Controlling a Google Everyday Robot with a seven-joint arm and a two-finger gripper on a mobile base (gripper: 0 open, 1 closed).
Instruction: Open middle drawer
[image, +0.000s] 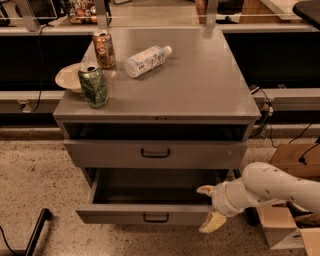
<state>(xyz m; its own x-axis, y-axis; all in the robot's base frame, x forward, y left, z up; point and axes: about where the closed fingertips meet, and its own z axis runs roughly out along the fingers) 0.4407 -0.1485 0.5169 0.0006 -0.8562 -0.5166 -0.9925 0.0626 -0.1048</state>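
The middle drawer is the grey, low-fronted one with a small dark bar handle. It stands pulled well out of the cabinet, and its inside looks dark and empty. My gripper, on a white arm coming in from the right, is at the right end of the drawer's front. One cream fingertip is above the front's top edge and the other is below it, in front. The fingers are spread apart and hold nothing. Any drawer below is hidden by the open one.
The top drawer is closed above it. On the cabinet top stand a green can, a brown can, a lying plastic bottle and a small bowl. Cardboard boxes sit on the floor at the right.
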